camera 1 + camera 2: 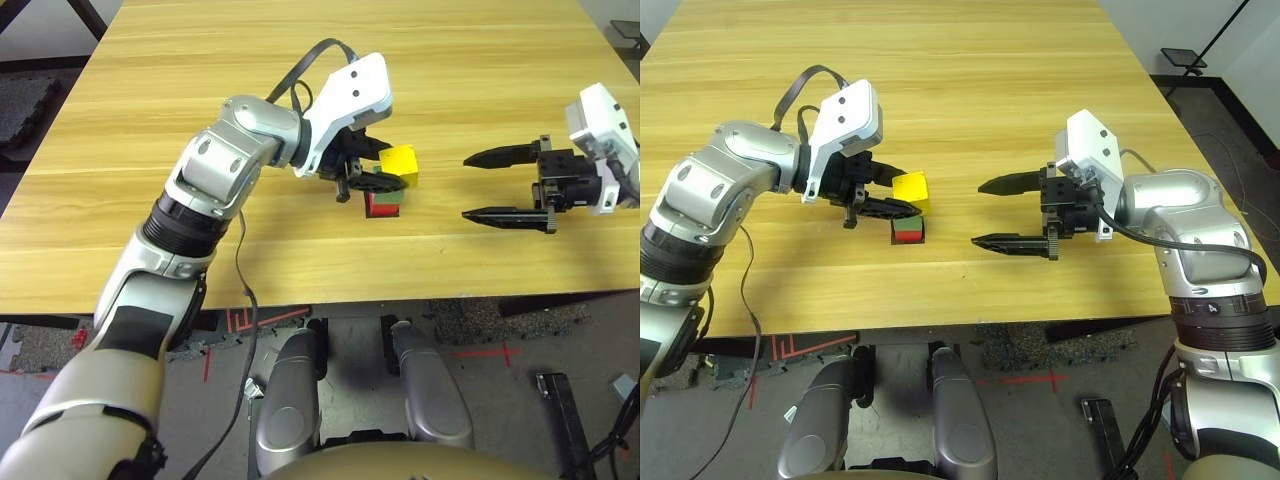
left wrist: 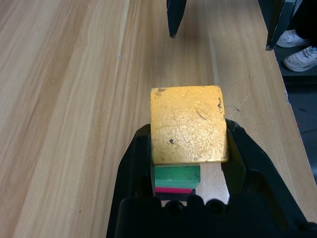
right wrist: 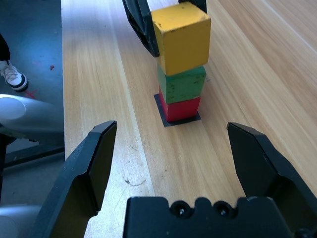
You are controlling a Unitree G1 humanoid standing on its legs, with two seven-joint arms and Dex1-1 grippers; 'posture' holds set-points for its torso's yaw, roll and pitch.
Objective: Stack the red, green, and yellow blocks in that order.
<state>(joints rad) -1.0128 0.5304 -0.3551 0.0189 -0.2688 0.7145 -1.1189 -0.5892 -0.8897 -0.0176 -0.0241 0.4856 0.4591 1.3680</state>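
On the left, the left gripper [image 2: 189, 134] has its two fingers closed against opposite sides of the yellow block [image 2: 188, 125], holding it at the green block [image 3: 182, 84], which sits directly beneath. Whether the yellow block touches the green one I cannot tell. The green block rests on the red block [image 3: 180, 109], and the red one stands on the flat black square patch [image 3: 168, 123] on the wooden surface [image 1: 280, 260]. To the right, well apart from the blocks, the right gripper [image 1: 992, 214] is wide open and holds nothing, its fingers pointing toward them.
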